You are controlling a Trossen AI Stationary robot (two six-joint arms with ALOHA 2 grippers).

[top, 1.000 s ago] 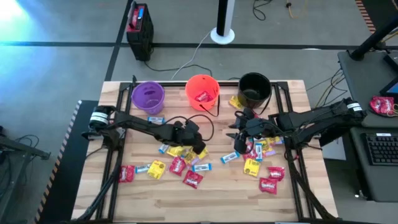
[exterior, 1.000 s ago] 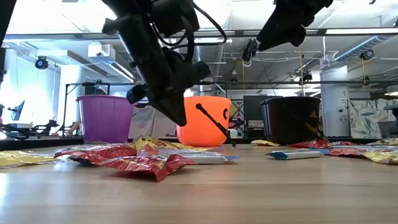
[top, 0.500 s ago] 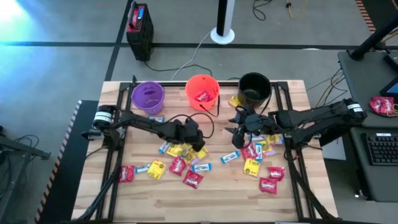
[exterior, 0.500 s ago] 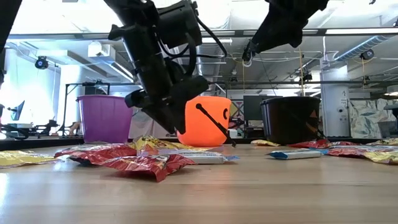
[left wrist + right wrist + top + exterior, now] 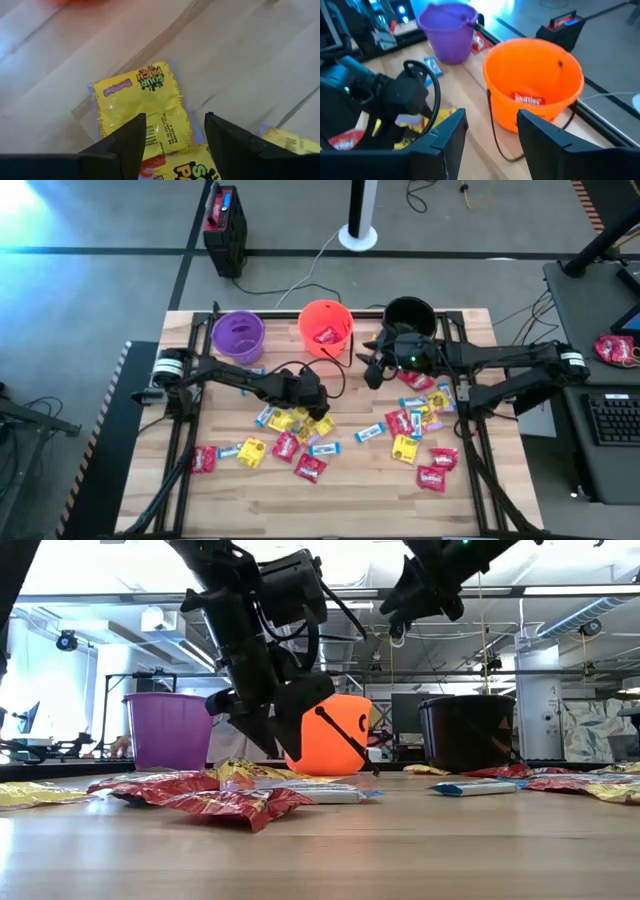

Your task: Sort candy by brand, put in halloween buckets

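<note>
Three buckets stand along the far edge: purple [image 5: 238, 335], orange [image 5: 326, 328] with a red packet [image 5: 527, 99] inside, and black [image 5: 409, 322]. Candy packets in red, yellow and blue-and-white lie flat over the table's middle [image 5: 290, 430] and right [image 5: 415, 420]. My left gripper [image 5: 318, 408] hangs open, tilted down, just above a yellow packet [image 5: 140, 107], one finger on either side of it and clear of it in the low view [image 5: 275, 725]. My right gripper [image 5: 372, 370] is raised and open with nothing in it, near the orange bucket [image 5: 535, 75].
Black frame rails [image 5: 195, 410] run along the table's left and right sides. Red packets [image 5: 230, 802] lie close to the near edge, and more red ones [image 5: 432, 470] sit at the near right. The orange bucket's thin black handle [image 5: 345, 745] hangs down toward the table.
My left gripper has opened and sunk a little toward the yellow packets. My right gripper, still open, has swung toward the far edge, from above the right-hand candy to a spot between the orange and black buckets. No candy has moved.
</note>
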